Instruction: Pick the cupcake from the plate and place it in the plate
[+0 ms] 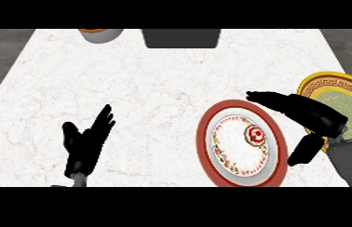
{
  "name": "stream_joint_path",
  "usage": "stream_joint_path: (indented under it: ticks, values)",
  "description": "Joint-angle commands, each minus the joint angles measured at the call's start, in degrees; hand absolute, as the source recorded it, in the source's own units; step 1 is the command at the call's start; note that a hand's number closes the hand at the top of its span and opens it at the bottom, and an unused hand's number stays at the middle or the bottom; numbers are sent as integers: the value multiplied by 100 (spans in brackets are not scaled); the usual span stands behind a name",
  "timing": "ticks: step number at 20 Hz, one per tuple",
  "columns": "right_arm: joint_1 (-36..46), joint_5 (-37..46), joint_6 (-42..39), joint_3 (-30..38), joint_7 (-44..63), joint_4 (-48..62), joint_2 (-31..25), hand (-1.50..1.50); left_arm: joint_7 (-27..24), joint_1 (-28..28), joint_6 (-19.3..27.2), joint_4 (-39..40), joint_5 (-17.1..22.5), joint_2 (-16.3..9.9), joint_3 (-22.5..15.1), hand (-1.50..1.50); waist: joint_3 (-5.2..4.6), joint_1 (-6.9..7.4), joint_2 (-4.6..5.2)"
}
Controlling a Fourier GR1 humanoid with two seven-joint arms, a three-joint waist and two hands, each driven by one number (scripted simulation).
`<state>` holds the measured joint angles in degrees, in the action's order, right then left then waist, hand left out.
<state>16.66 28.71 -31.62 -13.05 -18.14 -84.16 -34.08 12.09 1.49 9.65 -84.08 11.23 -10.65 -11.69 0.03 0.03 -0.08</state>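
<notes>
Cupcake on red-rimmed plate

So the non-task stuff: big white marble-look counter w/ faint reddish veining, takes up basically the whole view. Dark grey floor strips show past its left and right edges up top. At the far edge there's a grey bowl, cut off by the top, w/ something orange-brown inside, can't tell what exactly. Just right of it, apart from it, a dark grey boxy thing sits at the far edge too, also cropped, no idea what it is tbh.
</notes>
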Motion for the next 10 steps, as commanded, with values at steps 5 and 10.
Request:
stream_joint_path:
  ticks: [5,10]
  values:
    - [-300,675,-126,138,198,-422,492,-150,-190,-365,-406,699,-46,80,498,0,-4,-11,8]
    - [64,1428,376,-59,345,204,878,-150,-69,-186,-229,429,-277,296,262,0,-3,22,13]
